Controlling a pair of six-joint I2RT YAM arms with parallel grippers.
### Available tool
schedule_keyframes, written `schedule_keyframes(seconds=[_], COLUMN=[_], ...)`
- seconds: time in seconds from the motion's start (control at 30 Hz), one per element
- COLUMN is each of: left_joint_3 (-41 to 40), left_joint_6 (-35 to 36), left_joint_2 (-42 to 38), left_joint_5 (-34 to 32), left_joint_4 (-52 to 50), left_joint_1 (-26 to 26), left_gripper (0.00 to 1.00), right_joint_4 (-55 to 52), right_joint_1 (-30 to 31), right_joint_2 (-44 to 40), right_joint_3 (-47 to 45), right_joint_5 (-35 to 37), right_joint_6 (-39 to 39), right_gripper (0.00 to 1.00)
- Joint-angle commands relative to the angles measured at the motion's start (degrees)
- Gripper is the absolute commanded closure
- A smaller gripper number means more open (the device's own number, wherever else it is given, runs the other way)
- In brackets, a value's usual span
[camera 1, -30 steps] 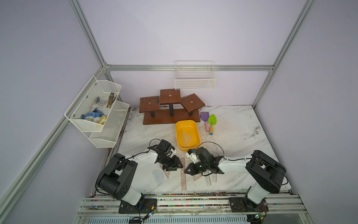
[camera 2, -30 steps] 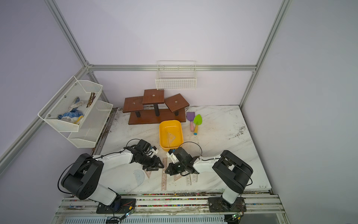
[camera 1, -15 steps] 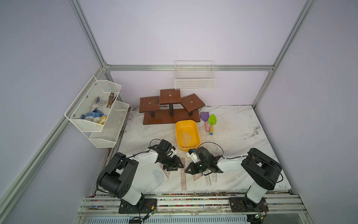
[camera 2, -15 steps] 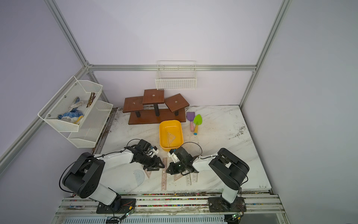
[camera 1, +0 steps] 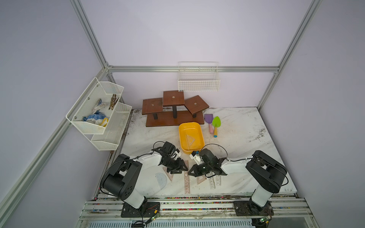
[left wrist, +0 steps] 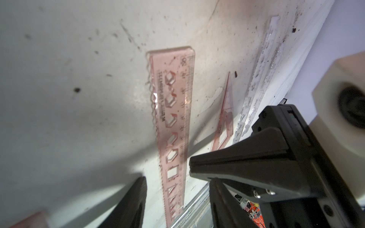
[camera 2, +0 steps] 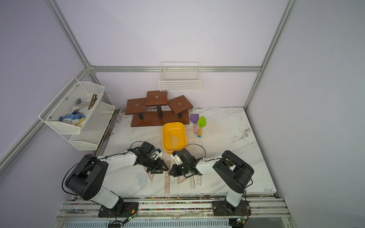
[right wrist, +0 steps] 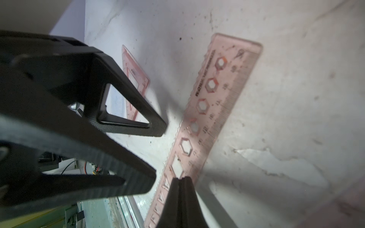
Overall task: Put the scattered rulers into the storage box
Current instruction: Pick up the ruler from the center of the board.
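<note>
The yellow storage box (camera 1: 199, 131) (camera 2: 165, 136) holds one clear set square (camera 1: 190, 140). The other rulers lie near the table's front edge. A long pinkish stencil ruler (camera 1: 186, 180) (camera 2: 167, 182) (left wrist: 173, 118) (right wrist: 214, 110) runs between my two grippers. My left gripper (camera 1: 180, 170) (camera 2: 163, 171) (left wrist: 177, 201) is open, its fingers (right wrist: 126, 116) on either side of the ruler's far part. My right gripper (camera 1: 190, 173) (camera 2: 170, 173) (right wrist: 180, 201) is shut and empty, its tip over the ruler's edge; whether it touches I cannot tell.
A bluish protractor (camera 1: 161, 180), pink set squares (camera 1: 171, 176) (camera 1: 201, 179) and clear straightedges (camera 1: 211, 181) lie around the grippers. Toy shovels (camera 1: 212, 124) lie right of the box. A brown wooden stand (camera 1: 173, 116) is behind it, white mesh shelves (camera 1: 102, 114) at left.
The right arm's elbow has shifted slightly to the left. Both grippers stay where they were beside the long pink ruler.
</note>
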Motion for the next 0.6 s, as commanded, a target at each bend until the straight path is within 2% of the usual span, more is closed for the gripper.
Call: schedule_keyframes(seconds=[0.0,0.57], left_joint_3=[-0.46,-0.58], left_joint_6=[0.2,-0.05], left_joint_2=[1.07,2.84], left_joint_5=[-2.92,-2.59], left_joint_4=[-0.6,0.14], left_joint_1=[-0.13,-0.14], left_gripper=[0.44,0.44], right_joint_4=[1.5,1.34], right_joint_1=[-0.14,-0.48], right_joint_2=[0.95,3.68], right_joint_3=[1.09,-0.32], right_joint_5=[-0.58,0.83], right_joint_6=[-0.5,-1.37], right_gripper=[0.99,1.0])
